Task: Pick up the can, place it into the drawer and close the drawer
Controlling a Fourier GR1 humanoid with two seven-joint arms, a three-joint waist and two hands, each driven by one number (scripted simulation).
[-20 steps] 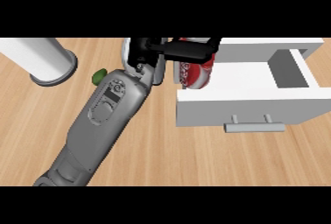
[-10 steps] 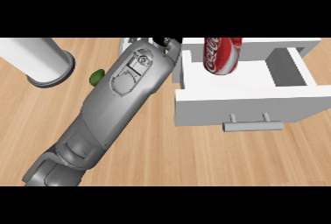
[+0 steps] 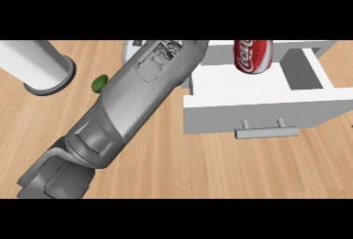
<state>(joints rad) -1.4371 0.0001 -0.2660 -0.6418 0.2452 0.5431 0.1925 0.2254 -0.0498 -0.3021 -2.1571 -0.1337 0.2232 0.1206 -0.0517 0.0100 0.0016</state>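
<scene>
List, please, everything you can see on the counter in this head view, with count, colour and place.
can: one, red with white lettering, upright inside the open drawer at its far end
drawer: one, white, pulled open, right of centre
drawer handle: one, grey, on the drawer's front
cylinder: one, white on a grey base, upper left
small object: one, green, beside the forearm
counter: one, light wood
forearm: one, grey, running from lower left to top centre; its hand is hidden
</scene>
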